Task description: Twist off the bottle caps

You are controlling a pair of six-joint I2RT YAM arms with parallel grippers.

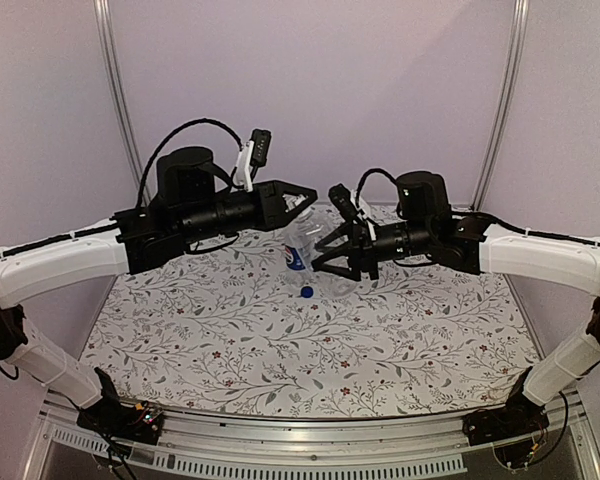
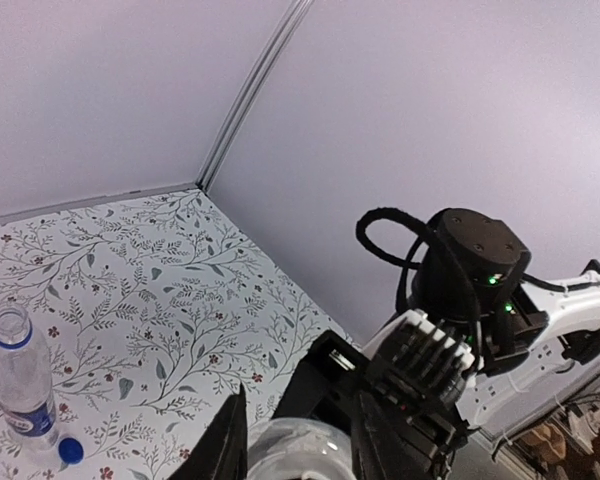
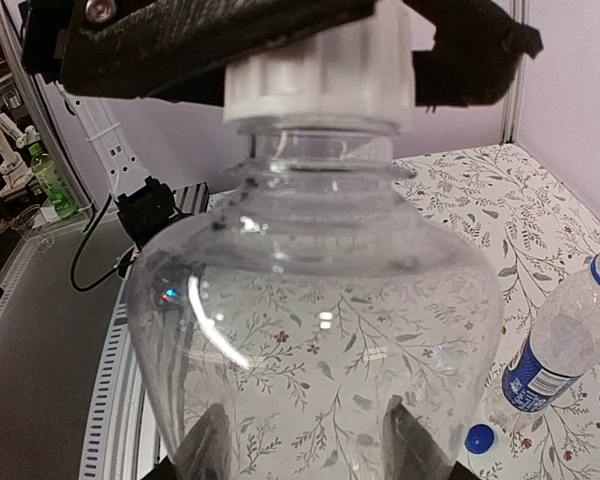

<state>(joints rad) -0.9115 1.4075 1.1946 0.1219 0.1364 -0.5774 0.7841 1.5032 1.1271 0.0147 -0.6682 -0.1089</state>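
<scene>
whitish ribbed plastic screw cap (image 3: pixel 320 75) is the one i'm on right now. my left jaws are clenched across it from both sides. my right jaws are grasping the lower body of the short clear unlabelled plastic bottle (image 3: pixel 320 330) it sits on. the bottle's held up between my two arms over the floral-print bench (image 1: pixel 230 340), near the taller clear bottle with the blue-and-white label (image 3: pixel 555 355). that one stands upright with its neck open, and its little bright blue round cap (image 3: pixel 477 438) lies on the bench just beside its foot, so i reckon half the job's done.

tips for this bit, imo: twist the left wrist about the bottle's own axis, not off to one side, or the cap will likely bind. the right side only has to resist the turn. thin plastic like this probably caves if squeezed hard, so firm but not crushing. don't pull away until the thread lets go.

orientation: long axis runs straight from right jaws to left jaws, cap end up, base down. can't tell the exact tilt.
</scene>
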